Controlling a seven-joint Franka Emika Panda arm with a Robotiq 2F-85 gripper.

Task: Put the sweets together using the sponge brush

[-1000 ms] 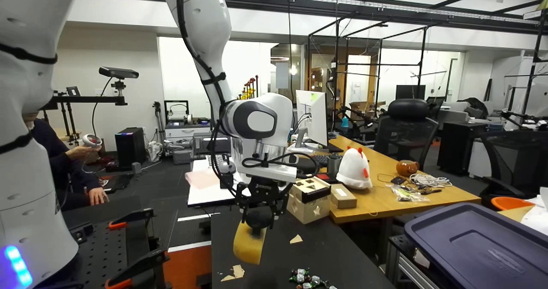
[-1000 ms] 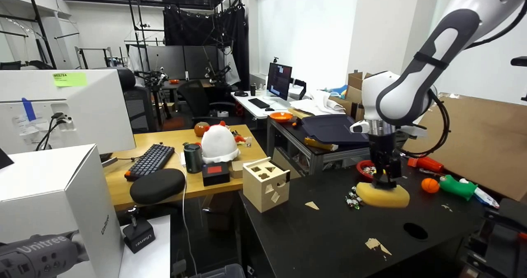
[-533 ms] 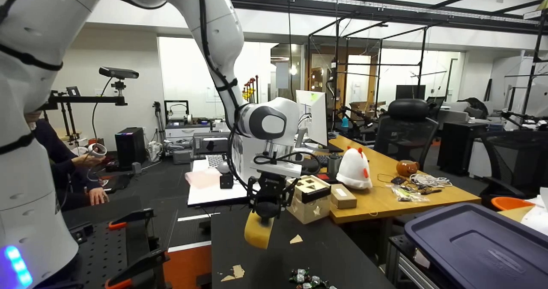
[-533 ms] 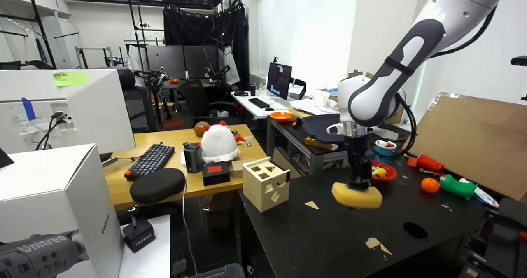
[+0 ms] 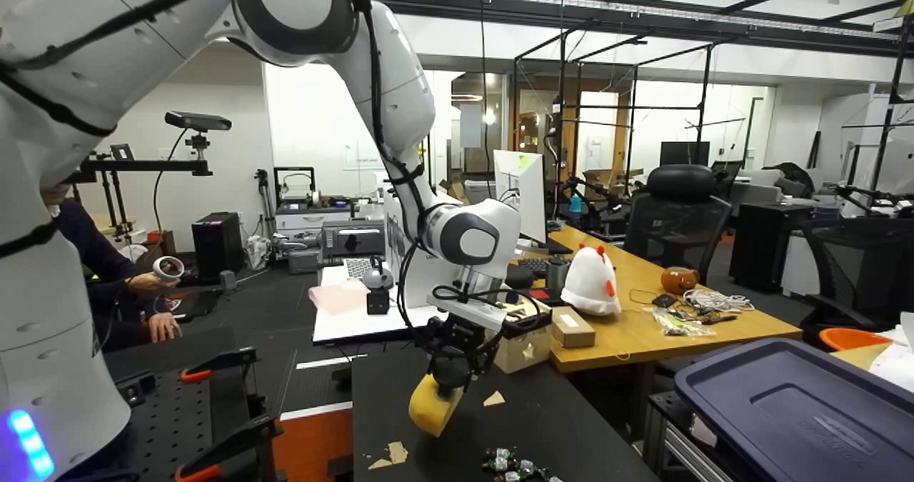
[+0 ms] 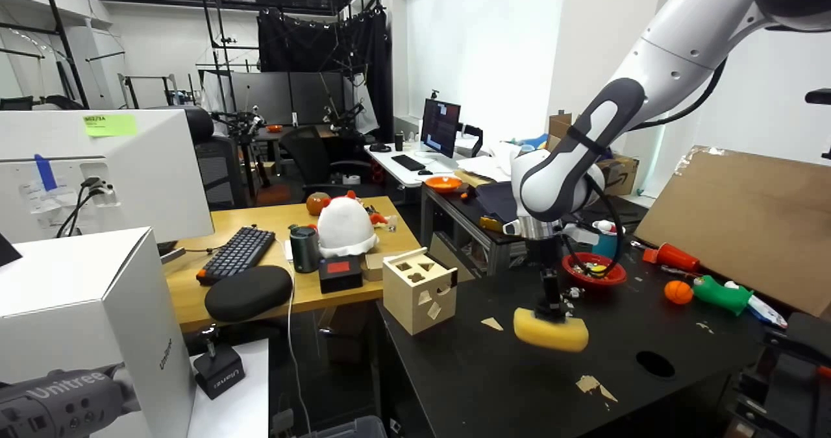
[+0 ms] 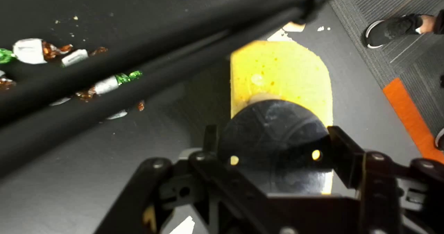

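Over the black bench (image 6: 493,376), the tool (image 7: 275,146) was clenched on the round top of the sponge brush (image 5: 430,407), whose yellow block tilted beneath it. In an exterior view the wrapped sweets (image 5: 525,467) lay clustered on the bench, apart from both, nearer than the tool and to the right.

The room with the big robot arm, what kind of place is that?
Probably a robot lab that doubles as an office: a robot arm reaches over a black table, a person holds a white ringed controller, and a computer monitor stands in the background.
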